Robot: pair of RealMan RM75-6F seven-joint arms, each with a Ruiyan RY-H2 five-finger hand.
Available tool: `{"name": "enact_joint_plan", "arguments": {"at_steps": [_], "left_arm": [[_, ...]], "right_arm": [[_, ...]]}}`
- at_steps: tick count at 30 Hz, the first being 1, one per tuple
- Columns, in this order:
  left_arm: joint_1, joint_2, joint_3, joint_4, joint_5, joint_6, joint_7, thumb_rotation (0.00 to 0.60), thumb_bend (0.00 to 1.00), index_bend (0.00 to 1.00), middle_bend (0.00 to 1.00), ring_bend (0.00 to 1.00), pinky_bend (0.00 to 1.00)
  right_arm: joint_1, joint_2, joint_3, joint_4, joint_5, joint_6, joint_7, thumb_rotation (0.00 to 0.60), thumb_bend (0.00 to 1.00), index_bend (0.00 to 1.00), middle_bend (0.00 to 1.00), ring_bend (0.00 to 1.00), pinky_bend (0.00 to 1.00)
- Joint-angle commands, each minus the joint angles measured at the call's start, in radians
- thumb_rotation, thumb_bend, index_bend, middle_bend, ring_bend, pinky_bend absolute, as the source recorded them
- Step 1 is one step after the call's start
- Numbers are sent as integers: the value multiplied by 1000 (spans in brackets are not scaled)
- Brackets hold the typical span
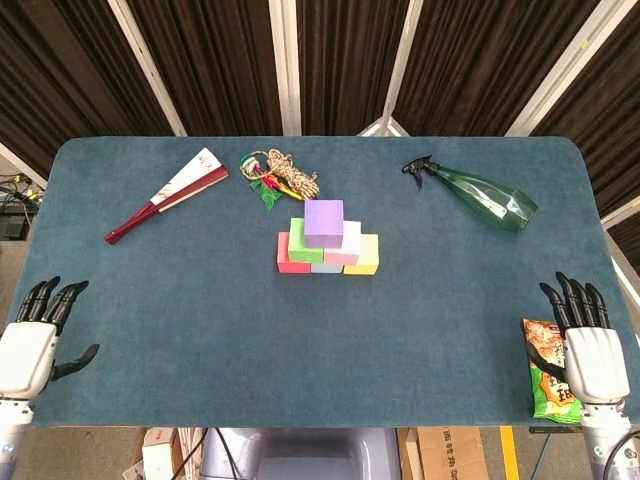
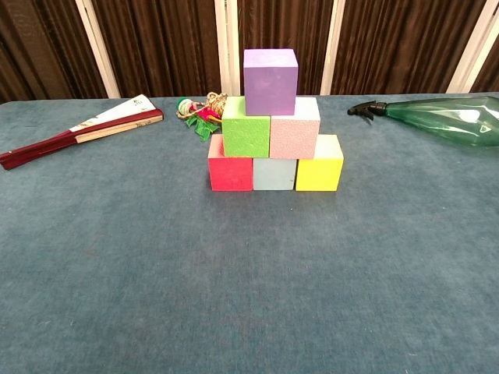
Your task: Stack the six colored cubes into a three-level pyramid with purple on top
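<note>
As seen from the head view, the pyramid is found near the middle of the blue worktop, with the purple cube uppermost. The left hand is seen at the near left corner, fingers spread and nothing held. The right hand is seen at the near right edge, fingers likewise apart and empty, just beside a snack packet; whether it touches the packet cannot be settled from this angle. Both hands are well apart from the stack. A folded fan, a bundle of rope and a green spray bottle are noted along the far side.

In the chest view, neither hand is shown. Three levels are made out plainly: a red cube, a grey-blue cube and a yellow cube are set side by side at the base; a green cube and a pink cube are carried above them; the purple cube is seated on that pair, square and upright.

All six cubes are judged placed and the task complete; nothing further appears to be required beyond leaving the stack undisturbed.
</note>
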Motion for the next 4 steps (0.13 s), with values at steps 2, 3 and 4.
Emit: {"name": "enact_joint_plan", "arguments": {"at_steps": [2,3,4], "left_arm": [[25,-10,-21,8,-18,28,59,600,281,115,147,0,27],[28,-11,-28,9,-24,31,67,600,282,115,147,0,27],[30,-11,-32,10,-28,32,71,600,282,116,147,0,27]], "right_arm": [[4,-1,-3,-10,1,-11,-6,600,250,138,51,51,0],[5,-3,-5,-11,2,-15,-10,600,250,137,51,51,0],[6,-4,-6,-12,2,-18,-13,600,250,138,51,51,0]]}}
